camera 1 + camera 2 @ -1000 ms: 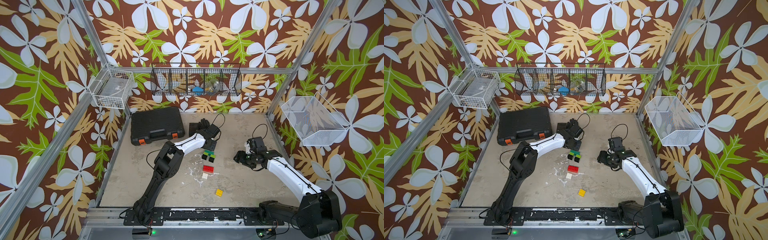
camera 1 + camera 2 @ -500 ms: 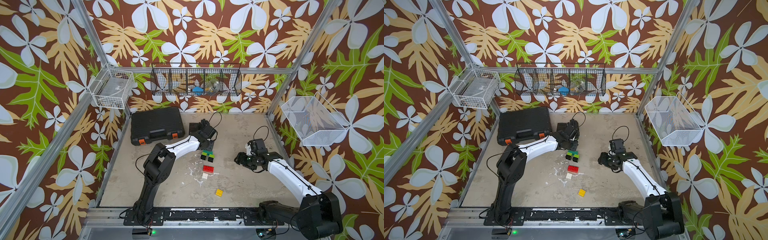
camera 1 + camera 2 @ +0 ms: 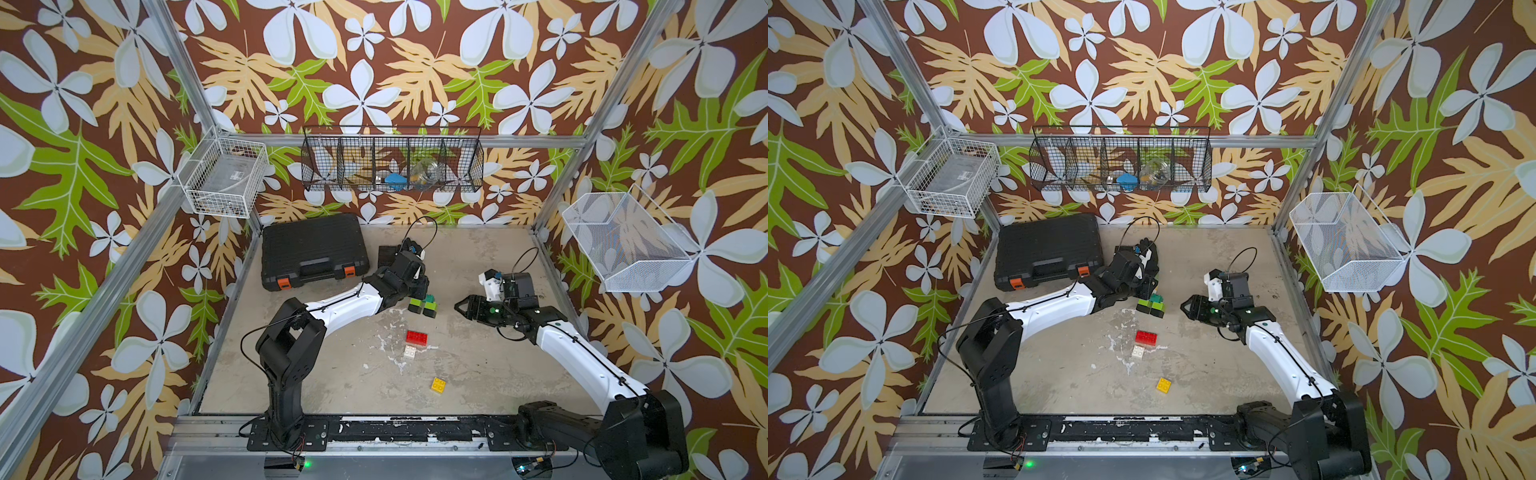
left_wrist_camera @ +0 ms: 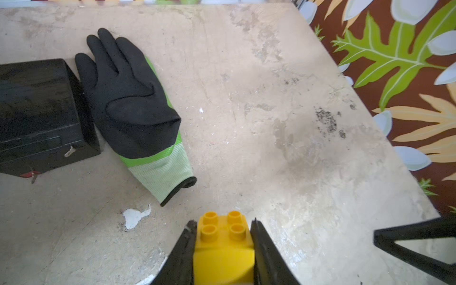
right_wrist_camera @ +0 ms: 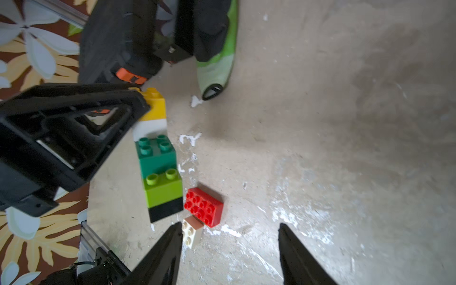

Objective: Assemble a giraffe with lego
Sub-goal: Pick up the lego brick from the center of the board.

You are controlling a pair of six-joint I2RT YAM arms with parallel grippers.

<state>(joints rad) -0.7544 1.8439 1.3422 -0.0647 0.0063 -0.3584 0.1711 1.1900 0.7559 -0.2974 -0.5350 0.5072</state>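
Observation:
The partly built giraffe (image 3: 424, 305) is held up over mid-table: black and lime legs (image 5: 164, 195), a dark green body (image 5: 155, 153), then a white and a yellow brick (image 5: 154, 103). My left gripper (image 4: 223, 227) is shut on that yellow brick (image 4: 223, 237), studs facing up. In both top views the left wrist hides the neck (image 3: 1144, 286). My right gripper (image 5: 230, 224) hangs open and empty just right of the giraffe (image 3: 1152, 305). Loose lego lies nearer the front: a red brick (image 3: 416, 336), a white brick (image 3: 410, 351) and a yellow brick (image 3: 438, 385).
A black case (image 3: 313, 251) lies at the back left. A small black box (image 4: 37, 116) and a black-and-green glove (image 4: 130, 106) lie behind the giraffe. Wire baskets (image 3: 392, 164) hang on the walls. The table edge (image 4: 370, 98) runs close on the right.
The left arm's elbow has swung left and lower while its gripper stays on the stack. The right gripper has edged a little left toward the giraffe.

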